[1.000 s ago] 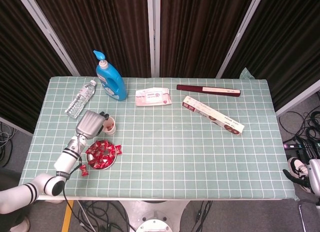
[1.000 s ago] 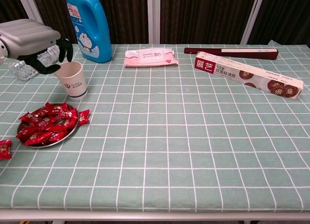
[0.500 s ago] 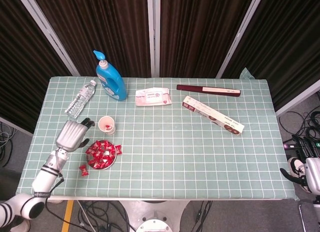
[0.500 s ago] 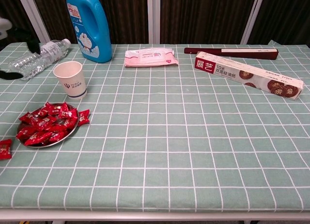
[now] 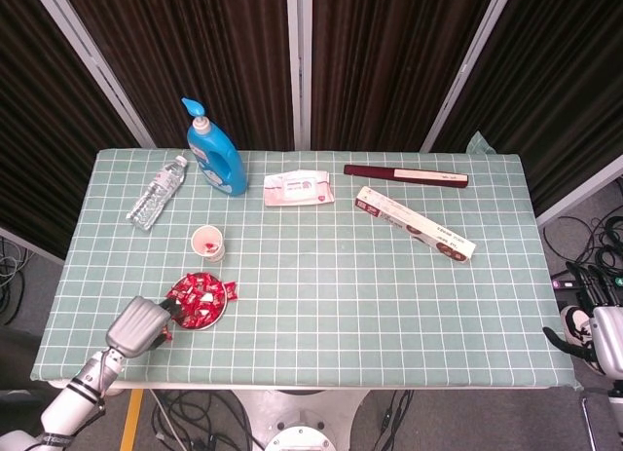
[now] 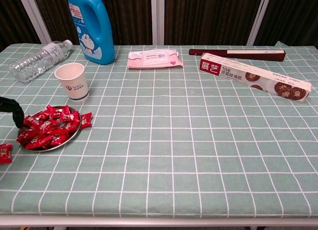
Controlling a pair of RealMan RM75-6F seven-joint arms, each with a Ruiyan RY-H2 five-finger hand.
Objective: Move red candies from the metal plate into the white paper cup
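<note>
one plate (image 6: 59,142) heaped with red candies (image 6: 45,127), too many to count; two strays beside it. one cup (image 6: 73,81) just behind. left hand (image 5: 139,323) over plate's edge, grasp unclear.

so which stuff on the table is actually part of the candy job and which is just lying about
Part of the job:
- red candies
- metal plate
- white paper cup
- left hand, by the plate

Lying about:
- blue detergent bottle
- water bottle
- wet wipes pack
- long printed box
- dark red box
</note>
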